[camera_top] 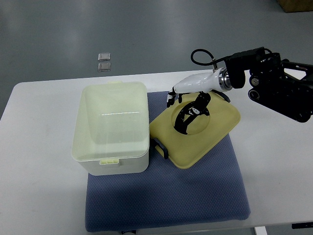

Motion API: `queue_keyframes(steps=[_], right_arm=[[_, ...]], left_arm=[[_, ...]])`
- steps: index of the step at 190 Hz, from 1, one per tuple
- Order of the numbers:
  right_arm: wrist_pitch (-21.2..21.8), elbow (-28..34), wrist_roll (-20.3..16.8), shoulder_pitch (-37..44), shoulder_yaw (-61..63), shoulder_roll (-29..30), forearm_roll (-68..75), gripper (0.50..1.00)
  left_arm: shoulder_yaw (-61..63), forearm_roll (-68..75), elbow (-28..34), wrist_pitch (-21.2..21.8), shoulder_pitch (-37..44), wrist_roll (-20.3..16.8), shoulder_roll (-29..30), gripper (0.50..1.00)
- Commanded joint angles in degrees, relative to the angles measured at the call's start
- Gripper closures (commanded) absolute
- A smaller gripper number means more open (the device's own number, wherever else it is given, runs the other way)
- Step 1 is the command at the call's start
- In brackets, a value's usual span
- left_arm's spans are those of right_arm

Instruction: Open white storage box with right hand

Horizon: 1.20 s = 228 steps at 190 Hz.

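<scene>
The white storage box [111, 128] stands open on the left part of a blue mat [166, 196], and I look into its bare inside. Its pale yellow lid [210, 132] is off the box to the right, tilted up over the mat, with a black handle [185, 120] in its round recess and a black latch [162, 147] at its near-left edge. My right hand [188, 98] is over the lid's far edge. Its fingers [171, 98] are relaxed, and the thumb is hooked through the handle and holds the lid tilted up. The left arm is out of view.
The mat lies on a white table [39, 161] whose far and left edges show. My right arm's black forearm [279, 88] reaches in over the table's far right. Two small silver squares [104, 62] lie on the grey floor beyond the table.
</scene>
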Motion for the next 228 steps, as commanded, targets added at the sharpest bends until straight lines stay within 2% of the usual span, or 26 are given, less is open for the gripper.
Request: queue_keyframes(steps=[1, 59, 90, 99, 127, 164, 198, 228], right_arm=[[-0.05, -0.14, 0.06, -0.29, 0.08, 0.09, 0.14, 0.589], [1.01, -0.14, 0.06, -0.46, 0.52, -1.49, 1.02, 0.576], [7.34, 0.13, 0.06, -0.46, 1.13, -5.09, 2.43, 0.576], [9.03, 0.13, 0.06, -0.11, 1.48, -6.32, 4.44, 0.576], [9.03, -0.40, -0.03, -0.03, 3.42, -9.75, 12.01, 0.576], [9.03, -6.20, 0.06, -1.52, 11.42, -10.10, 26.68, 0.576], [3.82, -11.47, -0.12, -7.05, 20.82, -5.71, 53.12, 0.576], [-2.59, -12.00, -0.03, -10.92, 22.84, -1.67, 74.92, 0.579]], left_arm=[[-0.04, 0.00, 0.00, 0.03, 0.00, 0.00, 0.00, 0.500], [0.05, 0.00, 0.00, 0.03, 0.00, 0.00, 0.00, 0.500], [0.05, 0.00, 0.00, 0.03, 0.00, 0.00, 0.00, 0.500], [0.05, 0.00, 0.00, -0.06, 0.00, 0.00, 0.00, 0.500], [0.05, 0.00, 0.00, 0.03, 0.00, 0.00, 0.00, 0.500], [0.23, 0.00, 0.00, 0.03, 0.00, 0.00, 0.00, 0.500], [0.31, 0.00, -0.09, -0.06, 0.00, 0.00, 0.00, 0.500], [0.31, 0.00, -0.09, 0.03, 0.00, 0.09, 0.00, 0.500]])
